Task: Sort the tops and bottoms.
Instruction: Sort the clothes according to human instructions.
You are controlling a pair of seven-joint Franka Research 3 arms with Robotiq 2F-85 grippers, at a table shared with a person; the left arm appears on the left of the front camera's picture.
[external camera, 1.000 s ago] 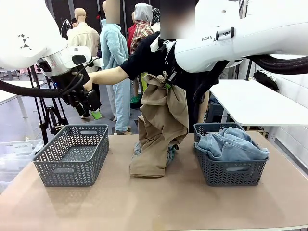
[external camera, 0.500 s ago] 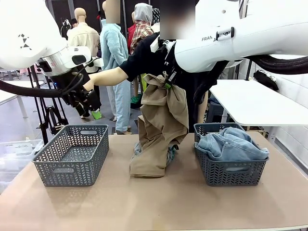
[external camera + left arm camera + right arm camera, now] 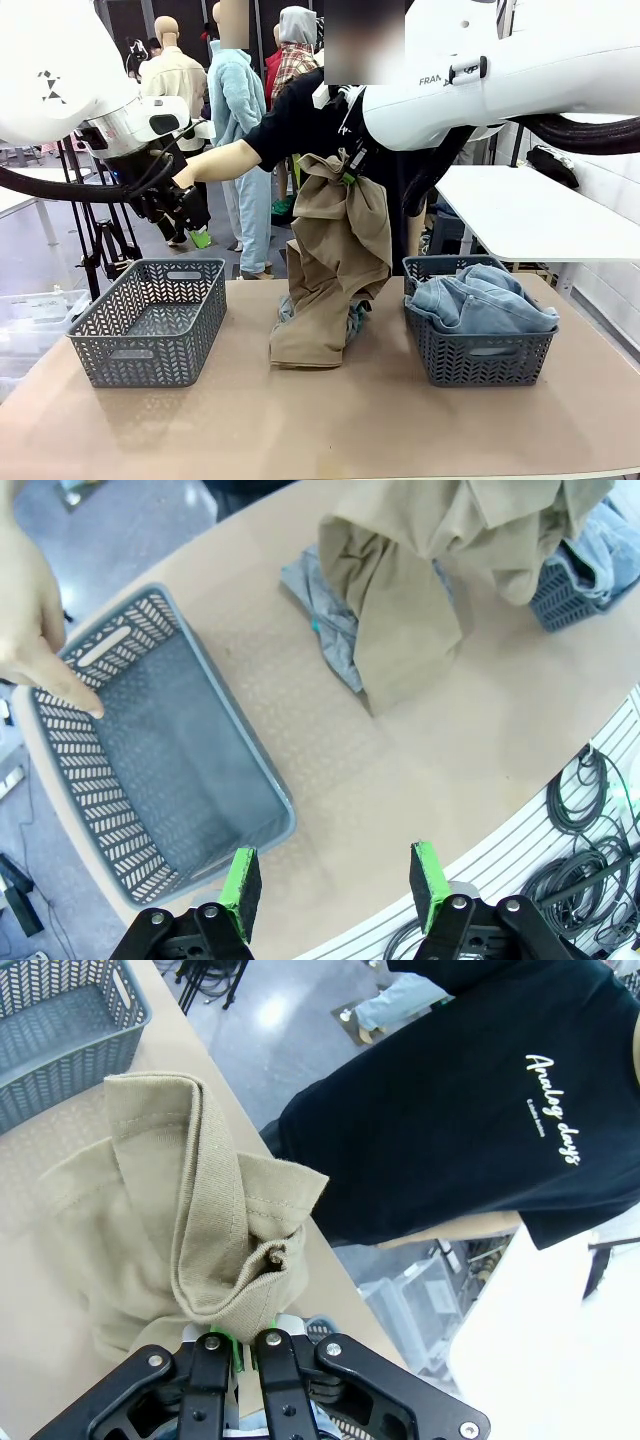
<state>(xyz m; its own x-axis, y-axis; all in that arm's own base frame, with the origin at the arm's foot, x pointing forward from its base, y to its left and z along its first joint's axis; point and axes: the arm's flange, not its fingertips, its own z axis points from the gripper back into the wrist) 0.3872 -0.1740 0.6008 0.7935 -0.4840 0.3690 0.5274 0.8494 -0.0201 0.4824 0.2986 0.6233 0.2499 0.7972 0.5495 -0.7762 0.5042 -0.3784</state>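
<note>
Front view shows the right pincer (image 3: 349, 168) clamped tight on the tan trousers (image 3: 335, 260), held high over the middle of the bench (image 3: 330, 420) so that the cloth hangs down and its lower end folds onto the bench. It rests there against a grey top (image 3: 286, 308) and a bit of teal top (image 3: 357, 318). The jeans (image 3: 480, 298) lie heaped in the right basket (image 3: 478, 365). The left pincer (image 3: 188, 212) hangs above the far side of the left basket (image 3: 150, 322), fingers spread with nothing between them. A person's hand (image 3: 185, 178) reaches in just beside it.
</note>
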